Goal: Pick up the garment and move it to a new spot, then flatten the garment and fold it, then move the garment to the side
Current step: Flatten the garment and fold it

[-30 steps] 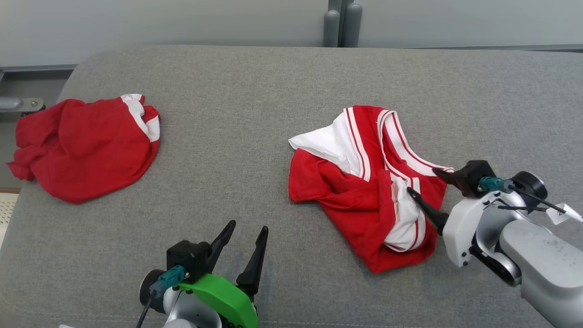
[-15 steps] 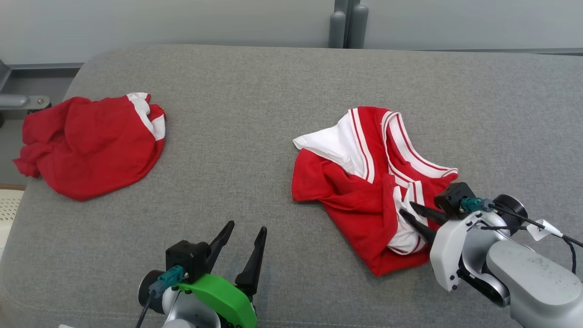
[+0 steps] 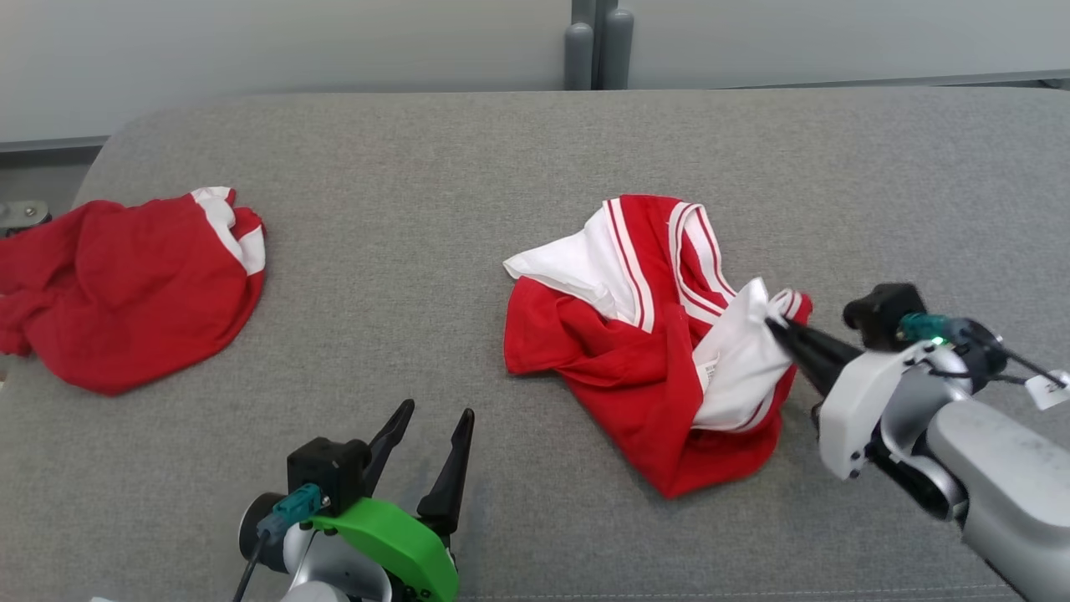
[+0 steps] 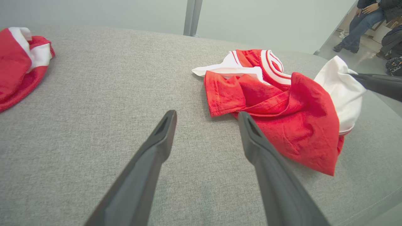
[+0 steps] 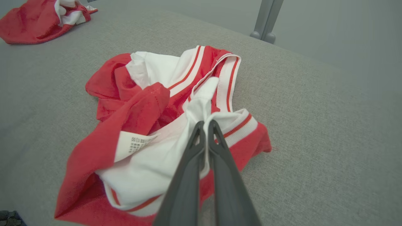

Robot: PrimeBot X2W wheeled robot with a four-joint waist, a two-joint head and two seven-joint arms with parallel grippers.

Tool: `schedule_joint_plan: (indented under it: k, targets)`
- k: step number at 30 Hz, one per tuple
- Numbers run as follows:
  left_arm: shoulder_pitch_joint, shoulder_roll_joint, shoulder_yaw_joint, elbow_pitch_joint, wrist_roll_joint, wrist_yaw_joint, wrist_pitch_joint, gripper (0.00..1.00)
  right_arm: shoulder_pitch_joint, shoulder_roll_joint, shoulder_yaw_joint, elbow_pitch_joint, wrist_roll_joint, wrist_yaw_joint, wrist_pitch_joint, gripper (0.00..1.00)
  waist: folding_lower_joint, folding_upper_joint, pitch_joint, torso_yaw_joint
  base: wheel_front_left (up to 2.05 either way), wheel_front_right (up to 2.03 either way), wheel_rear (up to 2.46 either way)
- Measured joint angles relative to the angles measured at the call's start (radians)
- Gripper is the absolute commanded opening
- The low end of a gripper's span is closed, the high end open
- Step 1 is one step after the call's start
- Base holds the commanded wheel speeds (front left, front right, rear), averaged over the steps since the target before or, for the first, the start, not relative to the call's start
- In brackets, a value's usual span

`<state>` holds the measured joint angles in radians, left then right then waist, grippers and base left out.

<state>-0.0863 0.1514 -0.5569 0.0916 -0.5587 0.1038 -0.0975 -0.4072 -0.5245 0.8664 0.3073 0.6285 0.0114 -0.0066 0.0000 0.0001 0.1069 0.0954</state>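
Observation:
A crumpled red and white garment (image 3: 644,351) lies right of centre on the grey cushioned surface (image 3: 468,184). My right gripper (image 3: 776,328) is shut on a white fold at the garment's right edge, which rises off the surface. The right wrist view has the two fingers pressed together on that white cloth (image 5: 205,124), with a care label (image 5: 133,144) to the left. The same garment (image 4: 282,106) lies ahead and to the right in the left wrist view. My left gripper (image 3: 430,414) stands open at the near edge, empty and apart from the garment.
A second red and white garment (image 3: 125,284) lies bunched at the surface's far left edge. Two grey posts (image 3: 592,50) stand behind the back edge. A seated person (image 4: 367,18) is off to the right in the left wrist view.
My right gripper went from open over the garment's right side to shut on a white fold, and has pulled that fold up. The head camera shifted slightly. The left gripper stayed put.

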Motion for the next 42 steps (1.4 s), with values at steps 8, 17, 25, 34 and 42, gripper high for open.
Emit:
schedule_joint_plan:
  k: [8,17,25,34,42]
  targets:
    - [0.0,0.001,0.003,-0.004,0.0,0.0,0.0,1.0,-0.011,-0.066,-0.145,-0.055,0.097,-0.058,-0.061,0.0,0.0,0.0,-0.004,-0.056,0.0,0.0,0.0]
    - [-0.058,-0.001,-0.053,-0.038,0.04,-0.011,0.026,1.0,0.145,-0.093,-0.239,-0.014,0.221,-0.094,-0.108,0.0,0.0,0.0,0.007,-0.119,0.0,0.0,0.0]
    - [-0.18,-0.028,-0.177,-0.033,0.101,-0.07,0.115,1.0,0.191,-0.039,-0.226,0.03,0.233,-0.103,-0.127,0.0,0.0,0.0,0.039,-0.167,0.0,0.0,0.0]
    - [-0.334,-0.066,-0.19,0.072,0.123,-0.059,0.272,1.0,0.121,0.045,-0.155,0.025,0.176,-0.091,-0.143,0.0,0.0,0.0,0.087,-0.23,0.0,0.0,0.0]
    - [-0.413,-0.067,-0.185,0.161,0.148,-0.051,0.352,1.0,0.08,0.096,-0.123,0.051,0.153,-0.072,-0.155,0.0,0.0,0.0,0.131,-0.293,0.0,0.0,0.0]
